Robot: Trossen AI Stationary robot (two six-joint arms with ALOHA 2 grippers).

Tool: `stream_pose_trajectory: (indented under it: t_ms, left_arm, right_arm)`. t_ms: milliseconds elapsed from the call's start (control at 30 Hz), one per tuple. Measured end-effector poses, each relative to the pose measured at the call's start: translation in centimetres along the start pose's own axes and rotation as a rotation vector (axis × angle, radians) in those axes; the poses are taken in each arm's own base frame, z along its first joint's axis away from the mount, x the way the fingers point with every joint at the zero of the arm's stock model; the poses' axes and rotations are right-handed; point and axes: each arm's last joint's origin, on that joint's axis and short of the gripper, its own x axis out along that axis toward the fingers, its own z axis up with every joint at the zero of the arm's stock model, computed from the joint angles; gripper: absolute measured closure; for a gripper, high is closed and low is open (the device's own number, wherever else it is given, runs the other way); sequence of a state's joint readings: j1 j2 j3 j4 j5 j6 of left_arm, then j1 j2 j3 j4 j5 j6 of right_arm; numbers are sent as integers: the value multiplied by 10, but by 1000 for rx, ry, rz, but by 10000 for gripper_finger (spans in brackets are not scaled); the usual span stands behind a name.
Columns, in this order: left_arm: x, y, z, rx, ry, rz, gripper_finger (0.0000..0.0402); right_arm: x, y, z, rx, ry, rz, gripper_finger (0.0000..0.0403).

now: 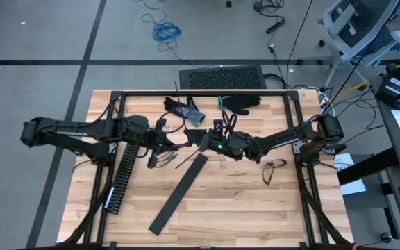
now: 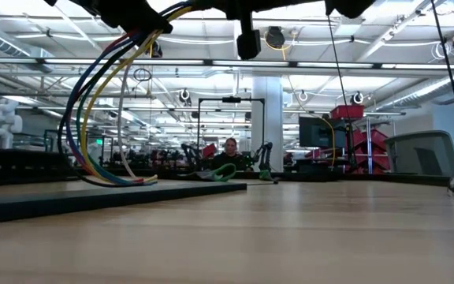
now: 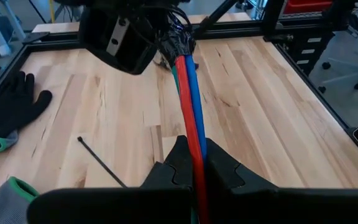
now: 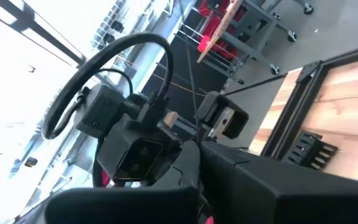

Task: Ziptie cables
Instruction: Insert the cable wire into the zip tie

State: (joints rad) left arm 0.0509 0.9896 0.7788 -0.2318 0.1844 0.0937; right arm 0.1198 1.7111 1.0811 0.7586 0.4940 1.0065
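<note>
Hanging above the middle of the tabletop (image 1: 242, 201), the cables (image 3: 192, 118) run roughly from 3 to 9 o'clock in the high view, then droop until their free ends touch the wood. The left hand (image 3: 194, 163) is clamped shut on the red, blue and green strands. The right hand (image 1: 203, 141) is closed close beside the left; what it pinches I cannot tell. Risk, as I judge it: a sideways tug could pull strands free and fan the bundle before any tie cinches.

Cables (image 2: 101, 102) upper ends cut off by low view's top edge.
</note>
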Motion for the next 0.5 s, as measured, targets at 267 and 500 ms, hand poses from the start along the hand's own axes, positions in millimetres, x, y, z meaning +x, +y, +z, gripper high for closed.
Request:
stream_pose_trajectory:
  t_ms: [267, 500]
  left_arm:
    - [1, 0, 0, -2, 3, -1, 388]
    - [1, 0, 0, -1, -1, -2, 388]
  right_arm:
    - [0, 1, -4, -13, 25, -23, 403]
    - [-2, -5, -12, 4, 61, -86, 403]
